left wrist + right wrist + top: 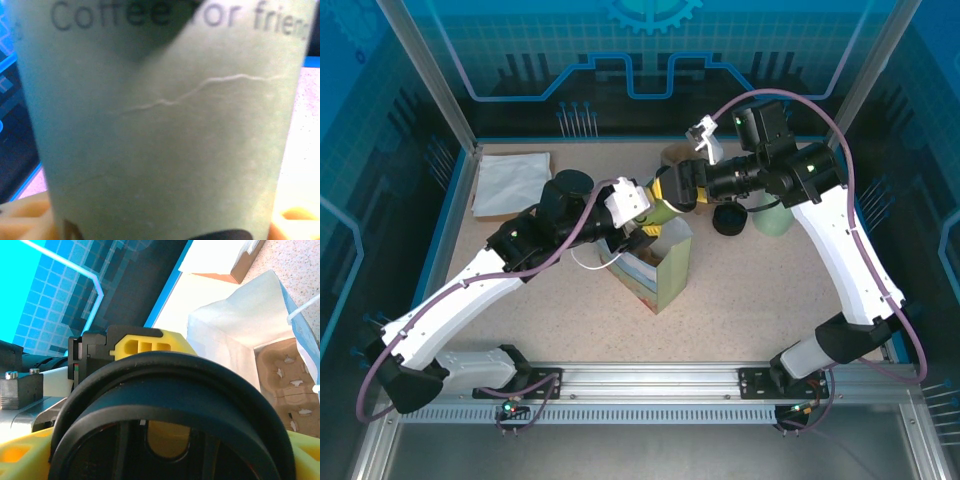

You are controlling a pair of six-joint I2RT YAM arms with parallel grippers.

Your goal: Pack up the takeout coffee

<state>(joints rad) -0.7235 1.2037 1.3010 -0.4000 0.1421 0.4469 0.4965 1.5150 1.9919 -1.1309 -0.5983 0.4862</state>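
Olive-green paper coffee cup (160, 140) spans my left pincer (160, 227); right pincer (160, 455) straddles its dark lid (170, 390) by the green-and-white paper bag (235, 335), perhaps for handover; either grip, I cannot tell.

Takeout coffee (160, 150) blurred up close, print cut off top/rt.

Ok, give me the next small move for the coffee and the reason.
Probably lower the takeout coffee into the open bag, toward the cardboard carrier inside. The cup sits between the fingers of both the left gripper and the right gripper, up by the bag's mouth, not yet inside it.
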